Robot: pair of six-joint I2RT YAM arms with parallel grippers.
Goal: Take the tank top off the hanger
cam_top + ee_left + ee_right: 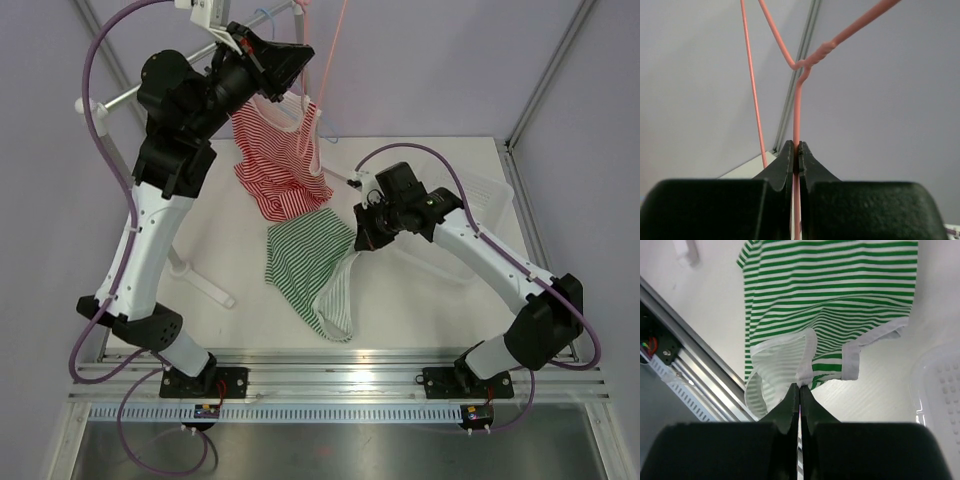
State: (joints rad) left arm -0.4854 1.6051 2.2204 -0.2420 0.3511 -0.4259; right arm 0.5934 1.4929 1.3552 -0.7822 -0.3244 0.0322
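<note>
Mid-task at the worktop (420, 300): my left fingers (785, 160), raised high near the rail, are clamped shut on the pink wire hanger (798, 110). The red-striped tank top (280, 165) hangs from a blue hanger on the rail, hem reaching down toward the worktop. My right fingers (790, 405) are closed, seemingly pinching a white-trimmed strap of the green-striped tank top (830, 300), which lies flat just near of the red one. By my reckoning the green top is off the hanger; the red one has yet to be slipped free of the wire.
</note>
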